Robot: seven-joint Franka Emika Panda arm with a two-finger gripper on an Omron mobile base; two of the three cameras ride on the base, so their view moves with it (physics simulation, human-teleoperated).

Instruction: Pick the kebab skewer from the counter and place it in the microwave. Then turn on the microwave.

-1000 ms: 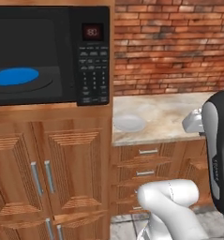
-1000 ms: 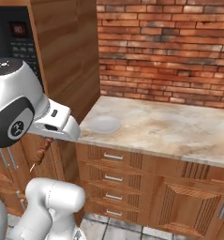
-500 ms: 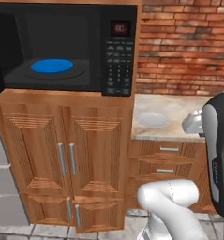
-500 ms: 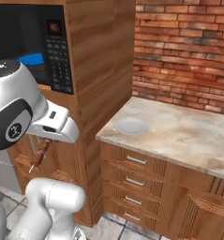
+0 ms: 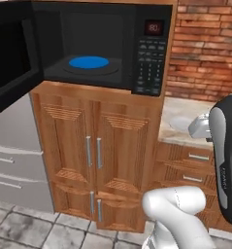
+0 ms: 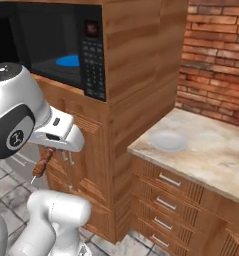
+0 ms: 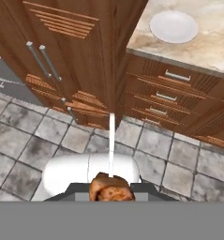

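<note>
My gripper point(image 6: 49, 149) is shut on the kebab skewer point(image 6: 43, 163), which hangs tilted below the hand, out in front of the cabinet doors and well below the microwave point(image 6: 51, 45). In the hand view the skewer's brown-orange chunk point(image 7: 111, 186) sits between the fingers and its thin stick points away toward the floor. The microwave point(image 5: 151, 53) stands open, its door point(image 5: 10, 63) swung out to the left, with the blue round plate point(image 5: 89, 62) inside. The counter point(image 6: 221, 150) lies to the right.
A white dish point(image 6: 169, 141) rests on the counter near its left edge. Wooden cabinet doors point(image 5: 95, 146) with metal handles stand under the microwave, and drawers point(image 7: 169, 93) under the counter. Grey drawers point(image 5: 15, 165) are at the far left. A brick wall point(image 6: 216, 55) backs the counter.
The whole picture has shifted: the base has turned left, bringing the open microwave toward the middle of both views. The gripper stays shut on the skewer.
</note>
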